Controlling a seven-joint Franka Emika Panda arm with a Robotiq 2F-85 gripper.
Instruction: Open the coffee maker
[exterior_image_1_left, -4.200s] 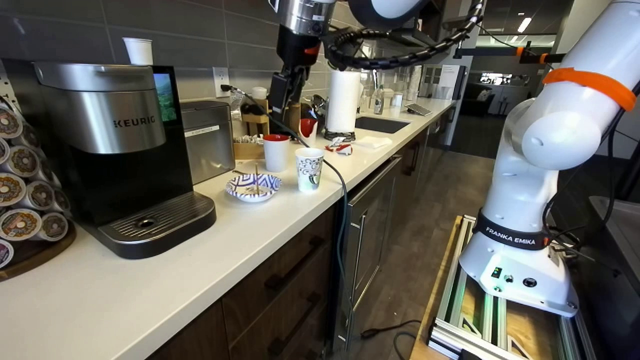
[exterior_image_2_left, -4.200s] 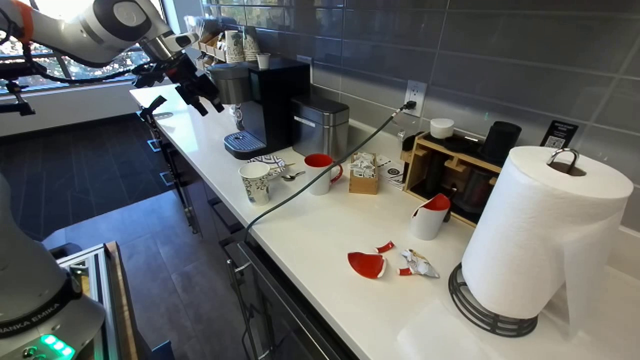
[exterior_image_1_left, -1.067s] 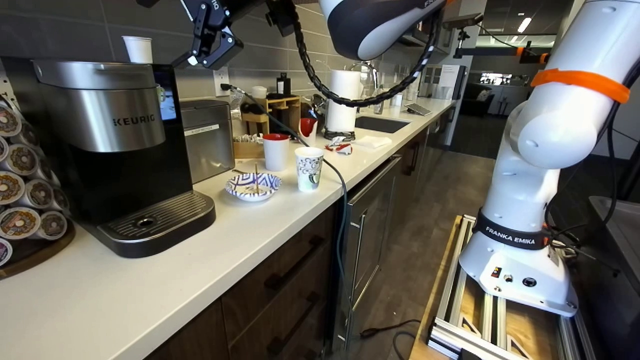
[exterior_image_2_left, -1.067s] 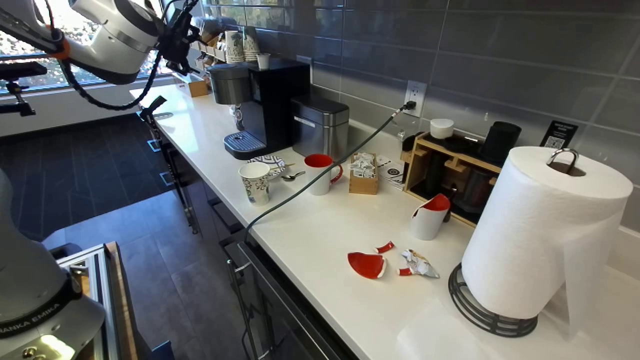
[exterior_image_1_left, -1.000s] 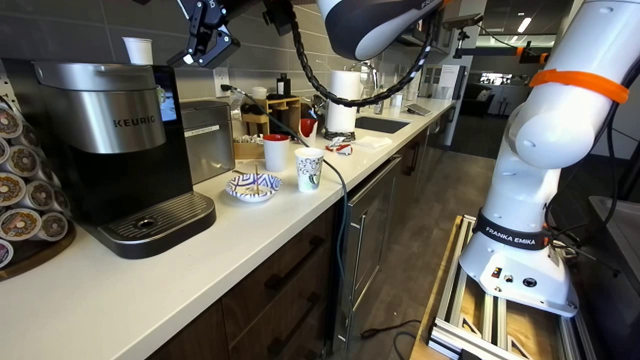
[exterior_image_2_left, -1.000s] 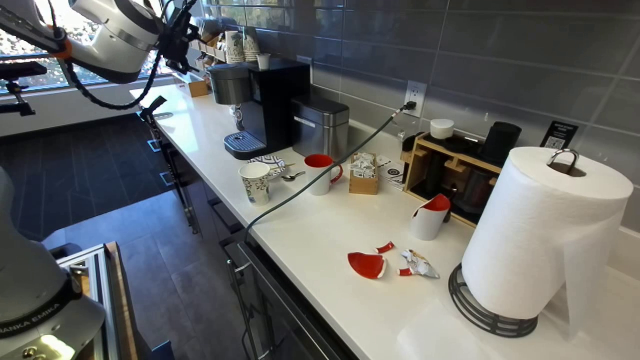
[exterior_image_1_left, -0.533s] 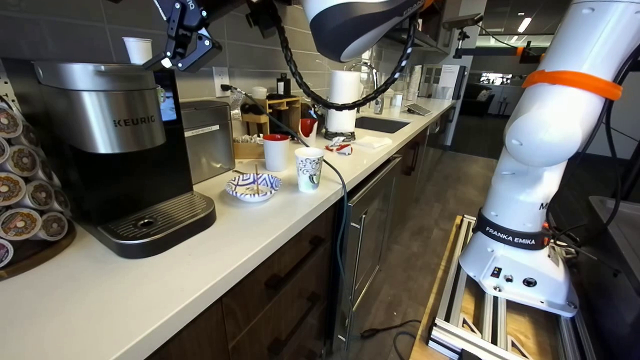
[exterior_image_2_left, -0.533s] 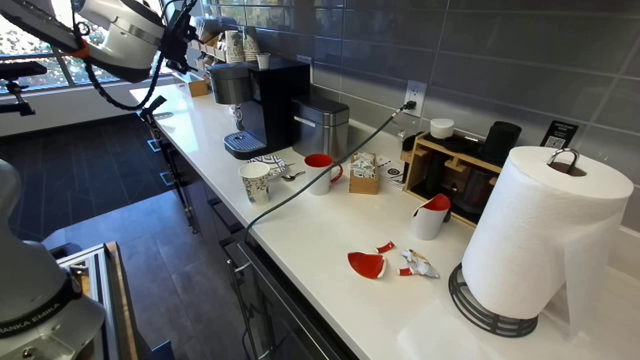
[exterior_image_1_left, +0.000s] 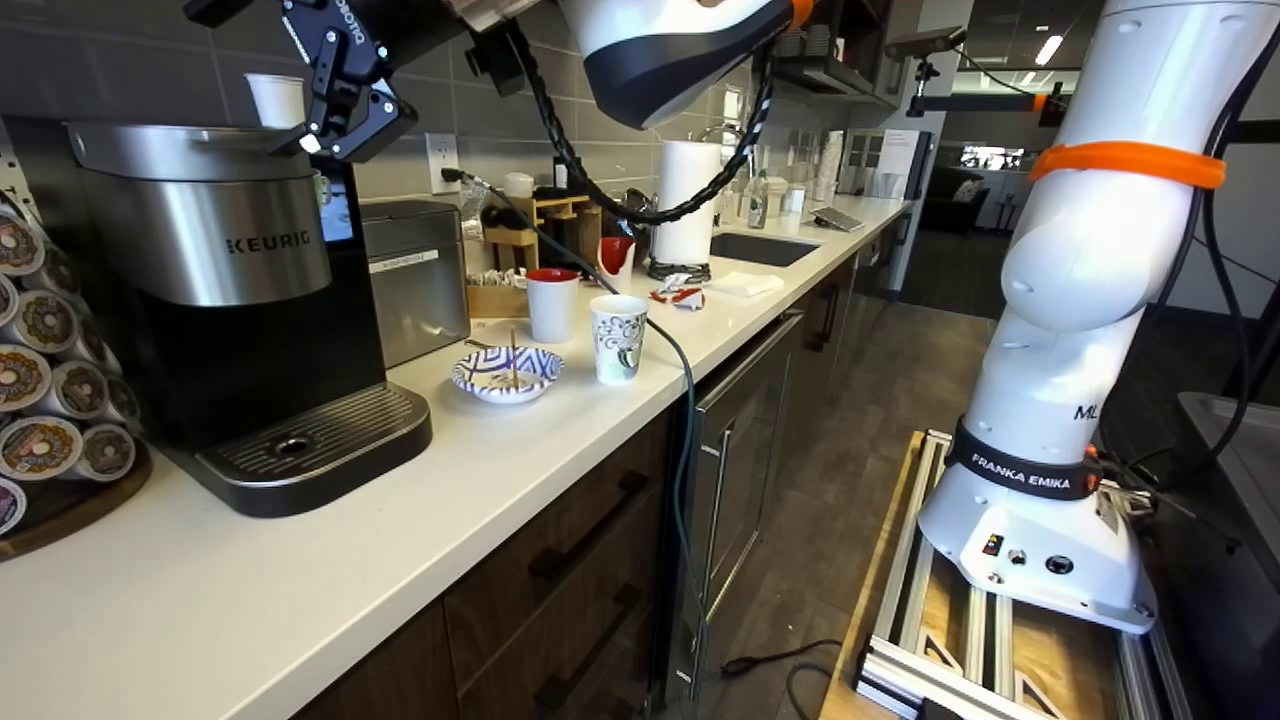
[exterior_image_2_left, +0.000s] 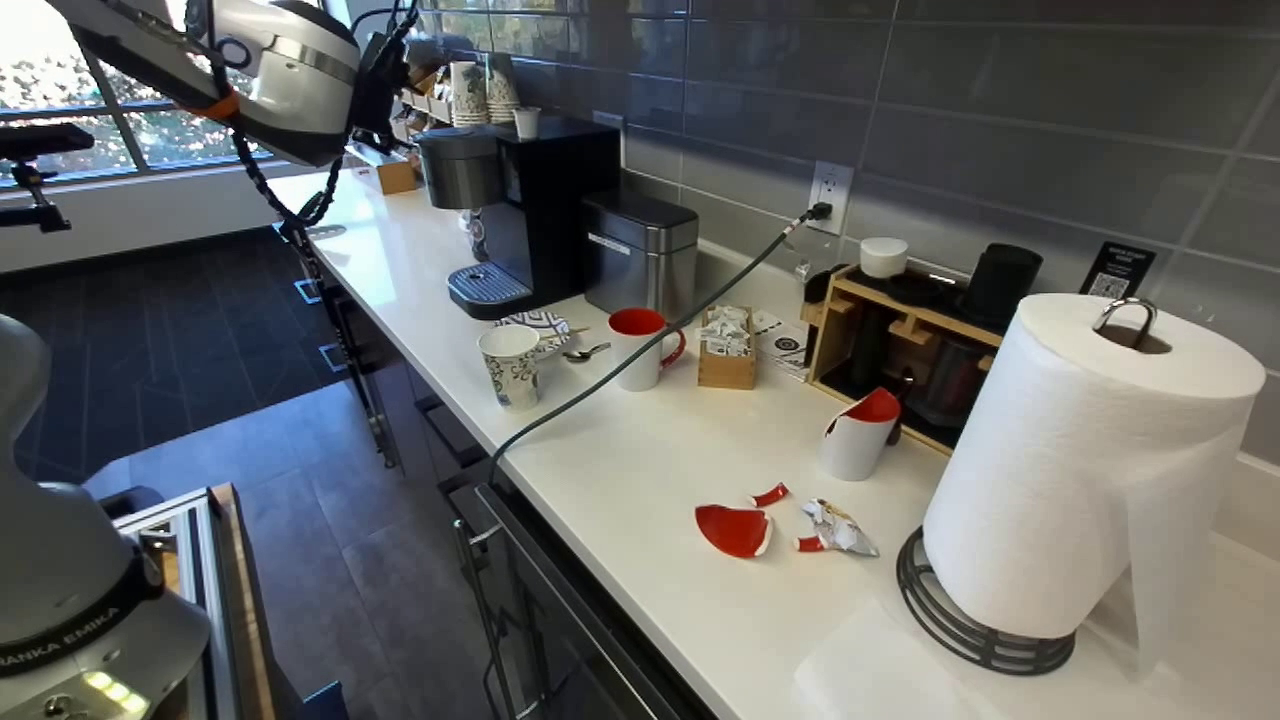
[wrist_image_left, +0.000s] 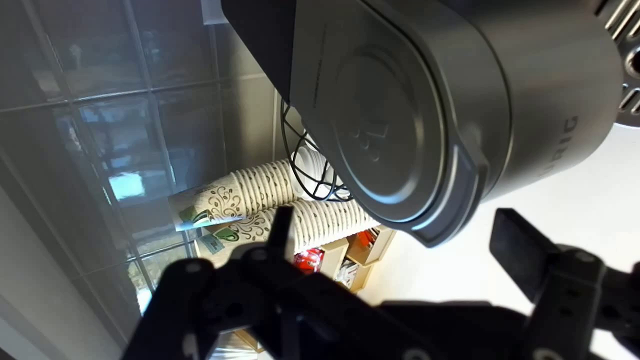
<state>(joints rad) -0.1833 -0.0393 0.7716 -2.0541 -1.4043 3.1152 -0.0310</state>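
Note:
The coffee maker (exterior_image_1_left: 180, 240) is large and black with a silver front, a lit display (exterior_image_1_left: 338, 205) and a black drip tray (exterior_image_1_left: 320, 440). It also shows in an exterior view (exterior_image_2_left: 560, 215). Its lid (wrist_image_left: 395, 115) lies down flat; a lip-like lid handle (wrist_image_left: 445, 217) juts out at the front edge. My gripper (wrist_image_left: 395, 222) is open wide and empty. Its fingers stand on either side of the lip, apart from it. In an exterior view the gripper (exterior_image_1_left: 255, 80) hangs beside the machine's top, one finger overlapping the lid's edge. Contact cannot be told.
A small white cup (exterior_image_1_left: 278, 100) stands on the machine. Pods (exterior_image_1_left: 50, 380) and a silver bin (exterior_image_1_left: 420, 285) flank it. Stacked paper cups (wrist_image_left: 280, 192) are behind the lid. A mug (exterior_image_1_left: 552, 310), bowl (exterior_image_1_left: 505, 375) and cable (exterior_image_2_left: 680, 325) lie along the counter.
My gripper has turned from pointing down to facing the machine. Over the last second it has moved left and a little lower, toward the lid. The lid and other objects have not moved.

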